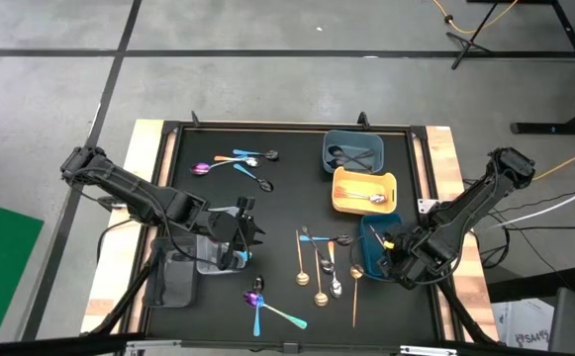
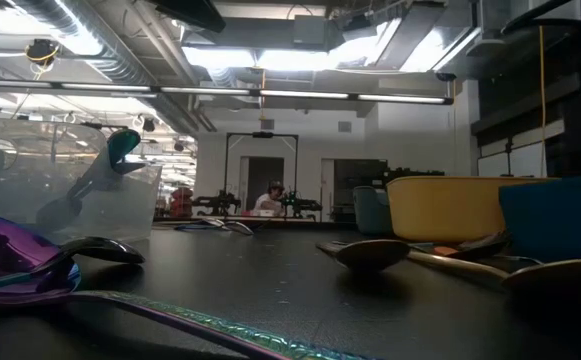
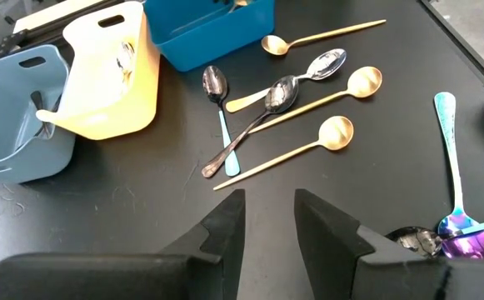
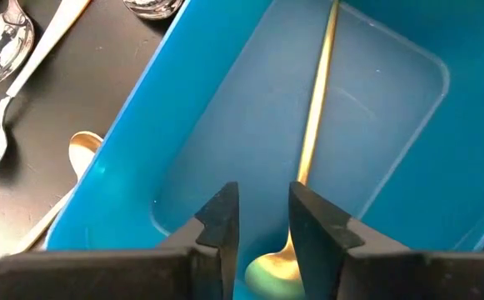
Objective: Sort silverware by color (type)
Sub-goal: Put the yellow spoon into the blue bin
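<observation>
Overhead, the right gripper point(image 1: 398, 259) is hovering over the bright blue plastic tray point(image 1: 371, 255), while the left gripper point(image 1: 244, 233) is waiting above a clear tray point(image 1: 208, 259). Through the right wrist, parted jaws are straddling a slim gold spoon point(image 4: 308, 142) lying free inside that tray; the left wrist is showing empty, parted jaws near loose spoons point(image 3: 300, 108) on the black mat.

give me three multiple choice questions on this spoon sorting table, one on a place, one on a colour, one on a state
1. Where does the long gold spoon under the right gripper lie?
A. inside the bright blue plastic tray
B. on the black mat
C. in the yellow tray

2. What colour is the tray between the grey-blue tray and the bright blue one?
A. green
B. yellow
C. red

3. How do the right gripper's fingers stand?
A. shut on a spoon
B. open, holding nothing
C. out of view

Key: 1 A, the right wrist view shows the spoon on the tray floor. 2 B, the high view shows the yellow plastic tray in the middle. 3 B, there is a gap between the fingers, with the spoon lying loose below.
</observation>
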